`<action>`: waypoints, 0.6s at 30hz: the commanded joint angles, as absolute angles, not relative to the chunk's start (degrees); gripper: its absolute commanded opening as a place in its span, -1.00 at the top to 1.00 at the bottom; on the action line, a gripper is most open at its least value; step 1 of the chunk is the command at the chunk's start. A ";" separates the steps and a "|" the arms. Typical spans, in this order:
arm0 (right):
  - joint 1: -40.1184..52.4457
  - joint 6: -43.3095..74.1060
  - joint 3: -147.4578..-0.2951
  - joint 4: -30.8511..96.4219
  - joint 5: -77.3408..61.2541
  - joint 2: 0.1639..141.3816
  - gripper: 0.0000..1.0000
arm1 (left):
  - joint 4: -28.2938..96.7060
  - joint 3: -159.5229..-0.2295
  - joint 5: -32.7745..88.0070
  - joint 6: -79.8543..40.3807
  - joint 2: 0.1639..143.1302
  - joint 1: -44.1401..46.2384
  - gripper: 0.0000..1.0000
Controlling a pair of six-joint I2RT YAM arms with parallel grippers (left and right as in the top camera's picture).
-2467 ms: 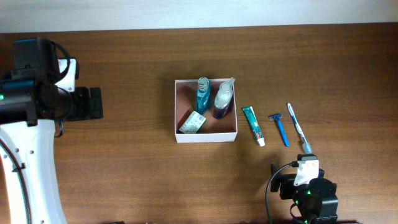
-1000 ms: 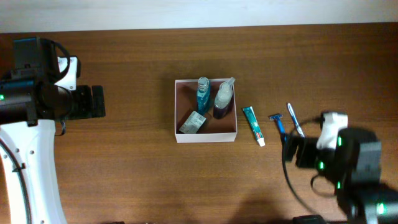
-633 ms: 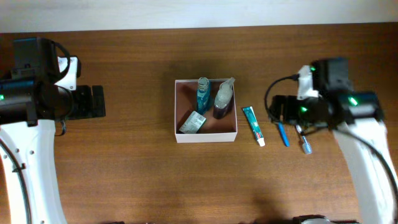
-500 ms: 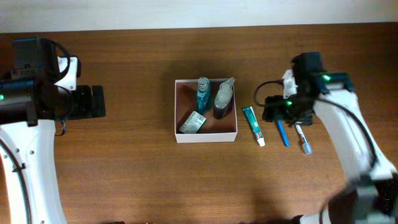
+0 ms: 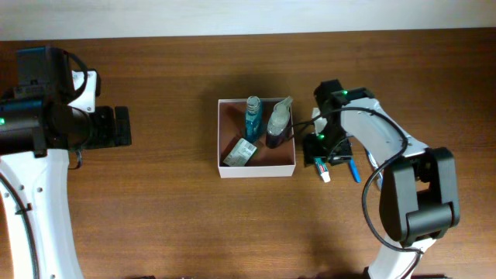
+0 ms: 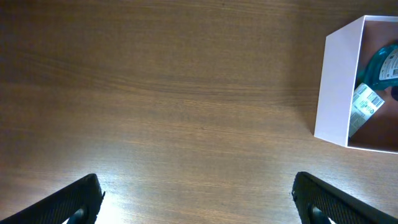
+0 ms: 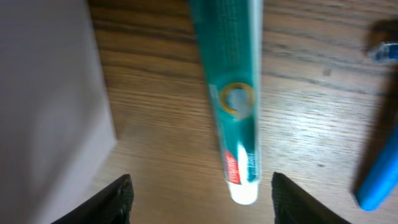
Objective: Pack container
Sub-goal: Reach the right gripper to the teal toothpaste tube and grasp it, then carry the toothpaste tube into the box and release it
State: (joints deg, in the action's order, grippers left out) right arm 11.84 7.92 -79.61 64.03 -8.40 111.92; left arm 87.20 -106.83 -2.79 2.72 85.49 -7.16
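Evidently the step in hand is the pick-up of the toothpaste tube (image 7: pixel 229 93), the item lying nearest the box. The right gripper (image 7: pixel 200 194) is seen partly open with nothing held. Its fingers (image 7: pixel 115 202) are set either side of the tube's capped end, clear of it. Whether they are low enough for a grasp cannot be told.

The container (image 5: pixel 260 172) is found at the middle of the table (image 5: pixel 155 209). A teal bottle (image 5: pixel 253 116), a spray bottle (image 5: pixel 277 124) and a small green-and-white packet (image 5: pixel 240 152) are already laid inside it. The tube is placed just beside the box, at its 3 o'clock, with the white cap pointed toward 6 o'clock. A blue razor (image 5: pixel 353 168) is left near the tube, again at 3 o'clock. The left gripper (image 6: pixel 196 200) is held well apart at 9 o'clock of the box, opened wide and empty.

Next, a short descent is judged to be needed until the tube is bracketed, followed by a closing across its width. A lift and a carry toward 9 o'clock over the white wall would then be required. Care is advised, since that wall is close to one finger.
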 commanded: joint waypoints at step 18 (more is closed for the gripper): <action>11.11 9.91 -69.34 53.08 -6.83 111.42 0.20 | 87.07 -107.61 -2.33 2.15 85.17 -7.31 -1.00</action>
